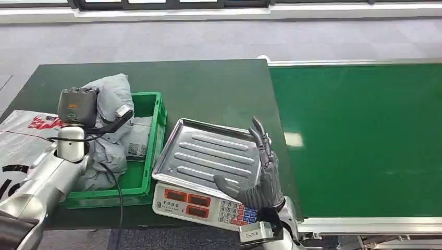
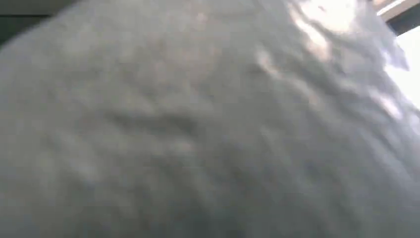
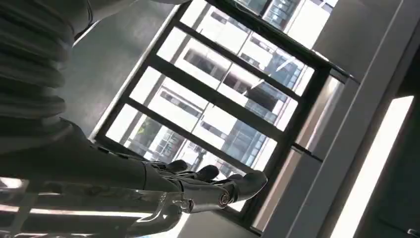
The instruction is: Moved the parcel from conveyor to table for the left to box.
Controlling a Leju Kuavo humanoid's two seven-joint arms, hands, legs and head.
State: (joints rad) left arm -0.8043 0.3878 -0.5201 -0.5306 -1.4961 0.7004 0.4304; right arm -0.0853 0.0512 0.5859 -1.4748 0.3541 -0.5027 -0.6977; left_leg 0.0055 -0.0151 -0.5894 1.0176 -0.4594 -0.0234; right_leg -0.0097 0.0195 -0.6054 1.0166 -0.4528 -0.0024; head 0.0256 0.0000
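While the grey parcel [image 1: 112, 104] is up at the left hand over the green box [image 1: 156, 112] left of the scale [image 1: 208, 172], the right hand [image 1: 260, 177] hangs spread, empty, over the scale; the left hand's grip cannot be told

Grey, crinkled plastic of the parcel [image 2: 198, 129] lies close against the lens, blurred and creased, with bright glare on its folds toward one corner. A sliver of what may be a window frame [image 2: 403, 15] shows beyond it.
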